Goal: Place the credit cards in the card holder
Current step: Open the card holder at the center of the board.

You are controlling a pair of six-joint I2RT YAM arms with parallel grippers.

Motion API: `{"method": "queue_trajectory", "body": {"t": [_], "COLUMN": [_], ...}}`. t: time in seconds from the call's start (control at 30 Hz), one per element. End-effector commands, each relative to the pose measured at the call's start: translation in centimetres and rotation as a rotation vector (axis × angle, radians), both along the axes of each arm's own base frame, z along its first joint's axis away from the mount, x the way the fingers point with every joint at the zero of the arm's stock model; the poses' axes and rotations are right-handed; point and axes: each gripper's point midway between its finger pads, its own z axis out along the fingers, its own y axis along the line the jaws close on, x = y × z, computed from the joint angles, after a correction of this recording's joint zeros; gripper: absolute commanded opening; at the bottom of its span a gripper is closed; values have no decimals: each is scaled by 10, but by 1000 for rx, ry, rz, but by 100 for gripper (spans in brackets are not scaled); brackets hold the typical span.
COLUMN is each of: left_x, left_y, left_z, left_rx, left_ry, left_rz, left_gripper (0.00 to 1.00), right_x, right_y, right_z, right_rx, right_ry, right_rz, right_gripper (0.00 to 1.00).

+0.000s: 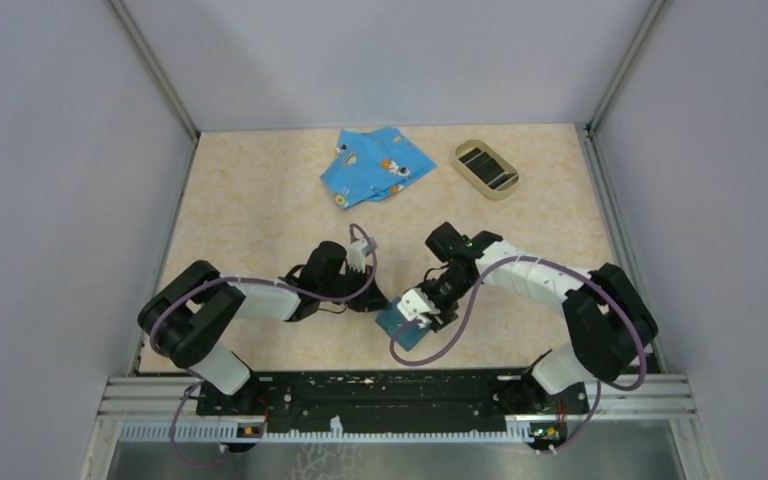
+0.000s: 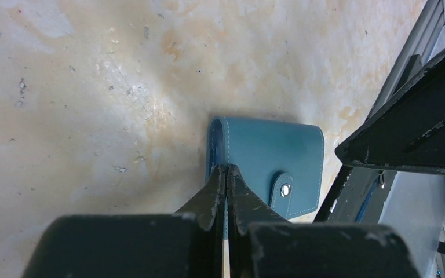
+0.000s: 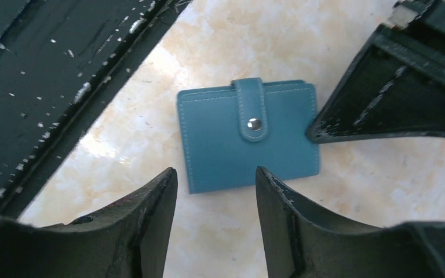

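Note:
The teal card holder [image 3: 246, 139] lies flat and snapped shut on the table near the front rail, partly hidden under the grippers in the top view [image 1: 400, 324]. My left gripper [image 2: 226, 168] is shut with the holder's edge between its fingers. Its tips rest at the holder's short side edge, and its fingers [image 3: 382, 98] show in the right wrist view. My right gripper [image 3: 215, 174] hovers open just above the holder's spine edge, holding nothing. The black credit cards [image 1: 487, 166] lie in a tan oval tray at the back right, far from both grippers.
The tan oval tray [image 1: 460, 158] stands at the back right. A bright blue cartoon-print cloth [image 1: 375, 165] lies at the back centre. The black front rail [image 3: 46, 75] runs close beside the holder. Grey walls enclose the table on three sides.

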Motion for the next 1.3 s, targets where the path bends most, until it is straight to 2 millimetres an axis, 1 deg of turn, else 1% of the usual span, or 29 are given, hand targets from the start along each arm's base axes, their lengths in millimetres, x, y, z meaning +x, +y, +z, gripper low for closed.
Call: {"method": "queue_trajectory", "body": {"t": [0.0,0.07,0.13,0.2,0.27,0.33,0.43,0.53,0.7,0.93,1.07,1.17,1.27], "left_x": [-16,-17,-18,-19,-20,-21,-21,-23,-24,-26,-26,-26,-26], "left_y": [-1,-3,-3,-3,-3,-5,-6,-7,-10,-12,-12,-11,-11], "left_z": [-11,-9,-7,-6,-5,-3,-2,-1,2,6,5,4,3], "left_rx": [-11,-31,-42,-45,-48,-56,-63,-71,-79,-86,-85,-85,-84], "left_ry": [45,43,39,36,30,29,28,25,20,15,14,13,13], "left_rz": [-37,-30,-30,-33,-38,-44,-50,-54,-58,-62,-61,-58,-54], "left_gripper": [0,0,0,0,0,0,0,0,0,0,0,0,0], "right_x": [9,12,8,3,3,4,8,7,7,2,2,2,2], "right_y": [20,31,41,44,51,54,52,48,48,43,45,47,54], "right_z": [16,10,2,-5,-6,-8,-15,-23,-31,-44,-49,-48,-43], "right_rx": [51,47,28,-13,-25,-45,-85,-118,-168,-270,-311,-324,-314], "right_ry": [-66,-83,-98,-114,-117,-120,-118,-108,-105,-125,-141,-142,-140], "right_rz": [157,164,170,189,174,166,144,136,115,118,90,75,44], "right_gripper": [49,46,45,43,43,42,40,39,38,32,28,19,12]}}
